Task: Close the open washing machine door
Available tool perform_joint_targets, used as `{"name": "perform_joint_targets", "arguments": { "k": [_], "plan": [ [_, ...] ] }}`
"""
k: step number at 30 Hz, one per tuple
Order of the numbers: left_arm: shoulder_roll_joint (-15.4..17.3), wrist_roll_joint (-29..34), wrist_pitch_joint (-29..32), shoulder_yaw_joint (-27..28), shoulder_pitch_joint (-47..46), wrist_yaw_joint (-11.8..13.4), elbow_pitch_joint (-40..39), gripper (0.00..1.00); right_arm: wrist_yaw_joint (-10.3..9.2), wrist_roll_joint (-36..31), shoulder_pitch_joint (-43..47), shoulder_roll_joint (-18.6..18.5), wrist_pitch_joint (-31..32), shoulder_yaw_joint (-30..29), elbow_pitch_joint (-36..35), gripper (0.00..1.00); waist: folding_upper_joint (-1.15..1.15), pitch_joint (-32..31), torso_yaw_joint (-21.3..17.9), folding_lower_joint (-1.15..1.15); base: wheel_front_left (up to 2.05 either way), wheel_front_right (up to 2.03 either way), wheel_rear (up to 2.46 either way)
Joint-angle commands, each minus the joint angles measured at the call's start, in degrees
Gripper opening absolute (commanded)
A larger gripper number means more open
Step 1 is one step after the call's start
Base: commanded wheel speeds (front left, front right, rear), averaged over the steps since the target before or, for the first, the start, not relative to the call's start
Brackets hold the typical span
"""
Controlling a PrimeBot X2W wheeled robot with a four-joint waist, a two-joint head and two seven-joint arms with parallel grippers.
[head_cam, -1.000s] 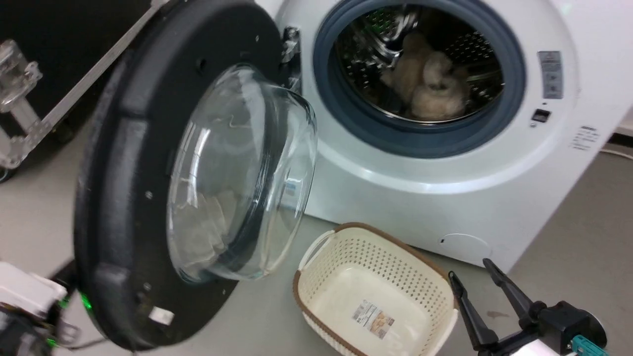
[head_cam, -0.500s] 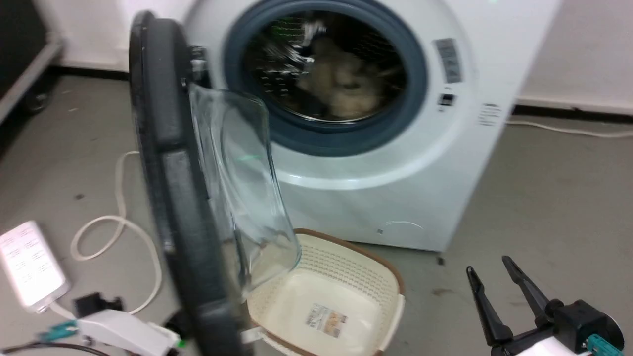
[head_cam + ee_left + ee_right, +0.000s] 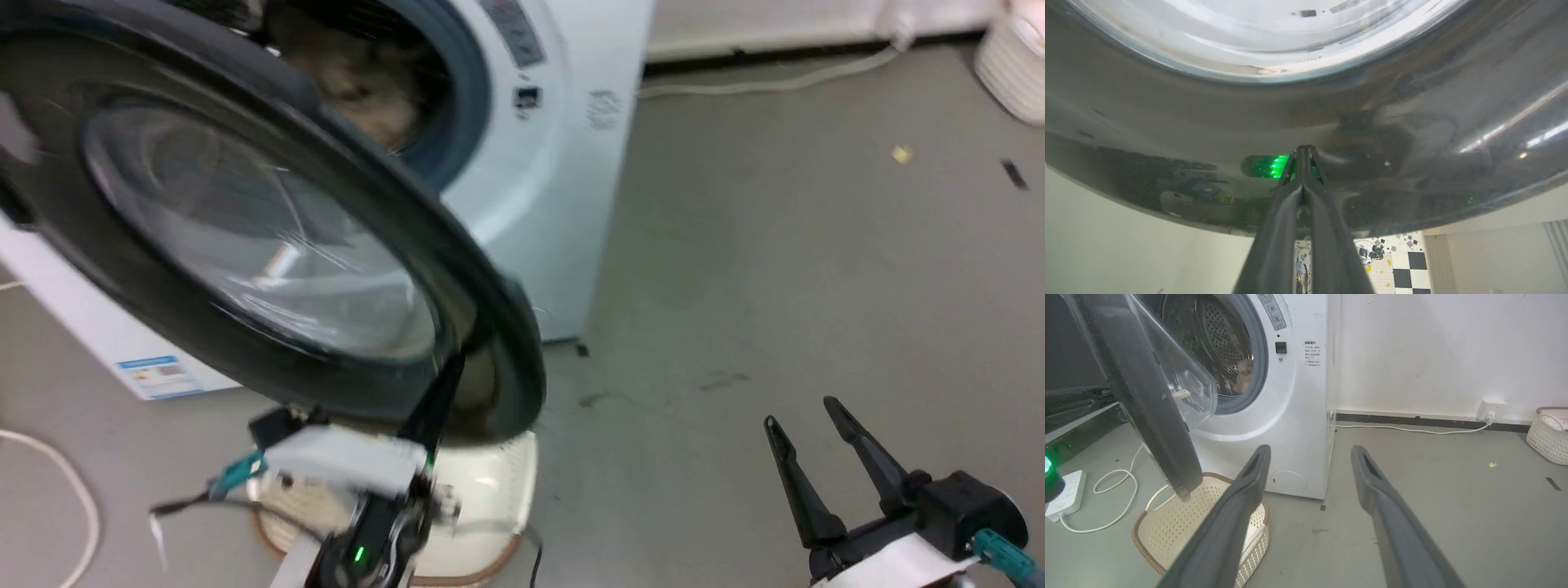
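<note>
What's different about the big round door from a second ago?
The washing machine door swung partway toward the washing machine, the shut left gripper now at its outer face. The head camera turned too. The right gripper stayed open and idle; the basket stayed put.

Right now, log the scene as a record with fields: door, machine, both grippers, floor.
door: large round glossy black washing machine door with glass window, ajar, not latched
machine: white front-loading washing machine, pale fluffy item in its steel drum
left gripper: shut, tips against the door's black outer face below the window
right gripper: open, empty, apart from the door
floor: cream perforated plastic basket under the door's lower edge
</note>
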Motion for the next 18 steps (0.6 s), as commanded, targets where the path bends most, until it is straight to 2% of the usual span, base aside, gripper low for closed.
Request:
{"name": "perform_joint_targets", "arguments": {
  "k": [1,9,14,18],
  "plan": [
    [-0.01,-1.25,-2.45,-1.19,-3.31,-0.77,1.66,0.00,0.05,0.52,-1.11,-0.29,-0.25,0.12,-0.12,1.00,-0.01,3.22,-3.38,0.00,0.00,0.00,0.00],
    [-0.01,-7.90,-15.74,-5.41,-19.29,-3.62,13.39,0.00,0.05,1.72,-2.73,-0.02,-0.25,0.86,0.25,1.00,-0.01,6.03,-5.88,0.00,0.00,0.00,0.00],
    [-0.01,-9.35,-18.07,-7.83,-25.04,-5.17,19.99,0.00,0.05,1.88,-3.35,0.19,-0.25,0.95,0.80,1.00,-0.01,6.24,-5.60,0.00,0.00,0.00,0.00],
    [-0.01,-9.21,-18.71,-9.68,-25.46,-5.74,22.60,0.00,0.05,1.85,-3.13,0.16,-0.25,0.34,0.64,1.00,-0.01,5.37,-3.66,0.00,0.00,0.00,0.00]
  ]
}}
